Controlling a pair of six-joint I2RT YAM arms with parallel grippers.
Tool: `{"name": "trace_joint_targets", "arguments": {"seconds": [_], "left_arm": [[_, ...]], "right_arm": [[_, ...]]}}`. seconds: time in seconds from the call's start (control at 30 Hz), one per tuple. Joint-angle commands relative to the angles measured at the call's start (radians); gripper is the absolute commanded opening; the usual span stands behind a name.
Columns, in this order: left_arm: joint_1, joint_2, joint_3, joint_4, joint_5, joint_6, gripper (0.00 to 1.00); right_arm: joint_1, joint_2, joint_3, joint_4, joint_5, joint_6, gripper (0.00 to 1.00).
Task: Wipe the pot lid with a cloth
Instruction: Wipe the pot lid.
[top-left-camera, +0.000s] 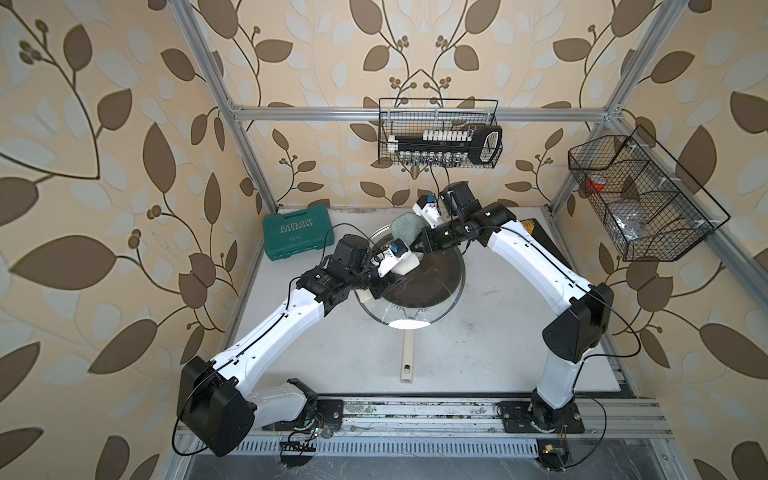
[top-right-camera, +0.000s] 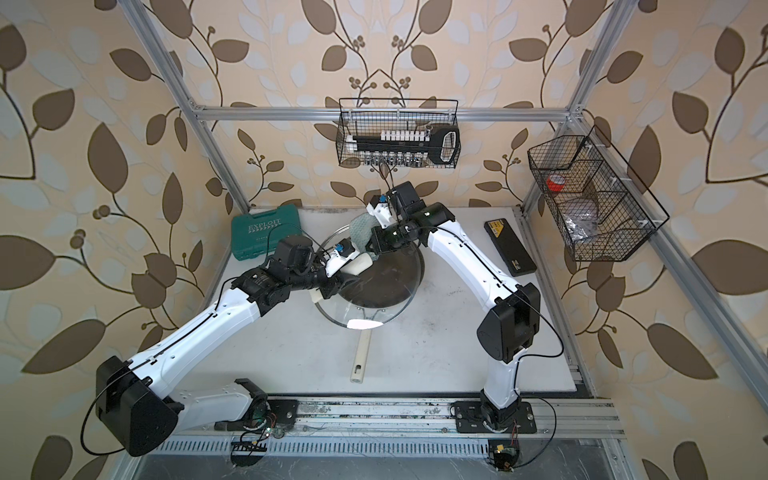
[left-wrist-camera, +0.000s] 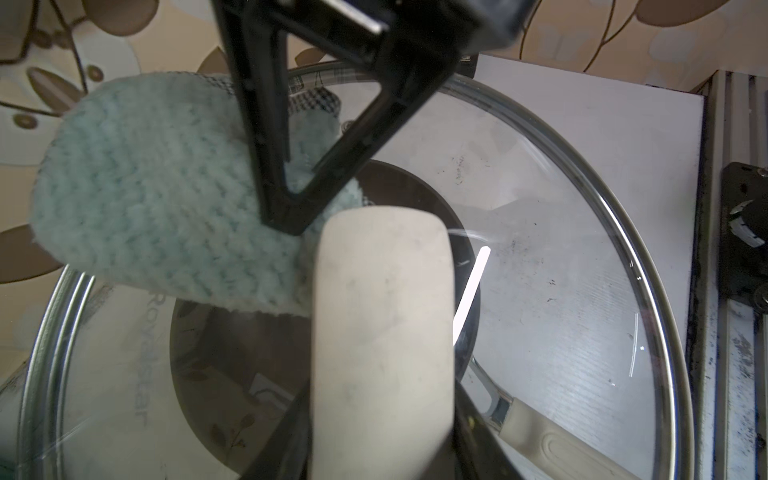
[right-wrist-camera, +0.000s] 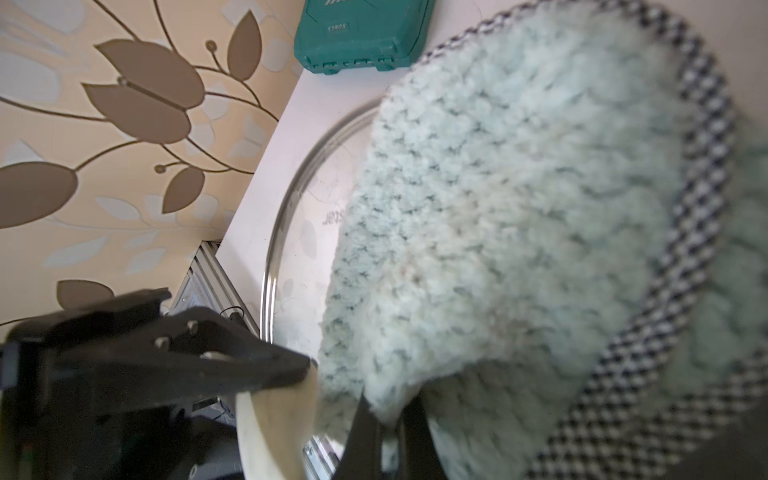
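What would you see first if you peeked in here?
Two white robot arms meet in the middle of the table over a big glass lid. The left gripper is clamped on the lid's cream handle, and the right gripper pinches a fluffy pale green cloth by the lid's back edge. Brown leafy wallpaper covers the walls all around.

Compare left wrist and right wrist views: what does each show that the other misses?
Left wrist only: the dark frying pan under the glass, with its cream handle. Right wrist only: the green tool case by the wall. Both: the cloth pinched in the right gripper, over the pot lid, and the lid's cream bar handle held by the left gripper.
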Motion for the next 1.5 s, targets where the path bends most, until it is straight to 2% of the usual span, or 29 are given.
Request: {"name": "trace_joint_targets", "arguments": {"seconds": [0.0, 0.3, 0.43, 0.67, 0.93, 1.17, 1.27, 1.47], "left_arm": [[0.000, -0.090, 0.060, 0.298, -0.012, -0.041, 0.00], [0.000, -0.080, 0.074, 0.295, -0.028, -0.051, 0.00], [0.000, -0.077, 0.076, 0.296, -0.011, -0.043, 0.00], [0.000, -0.076, 0.076, 0.291, 0.048, -0.035, 0.00], [-0.005, -0.093, 0.067, 0.278, 0.053, -0.030, 0.00], [-0.005, -0.079, 0.105, 0.235, -0.072, -0.129, 0.00], [-0.004, -0.087, 0.095, 0.265, -0.139, -0.195, 0.00], [-0.005, -0.114, 0.063, 0.372, -0.269, -0.319, 0.00]], "right_arm": [[-0.004, -0.097, -0.075, -0.029, 0.041, -0.005, 0.00], [-0.005, -0.306, -0.296, -0.048, 0.053, -0.010, 0.00], [-0.005, -0.334, -0.322, -0.044, 0.053, -0.005, 0.00], [-0.016, -0.227, -0.199, -0.042, 0.054, -0.015, 0.00], [-0.026, 0.023, 0.077, -0.073, 0.018, -0.006, 0.00], [-0.026, 0.190, 0.307, -0.146, 0.004, 0.004, 0.00], [-0.027, 0.195, 0.308, -0.145, 0.015, 0.010, 0.00], [-0.027, 0.134, 0.212, -0.113, 0.024, 0.018, 0.00]]}}
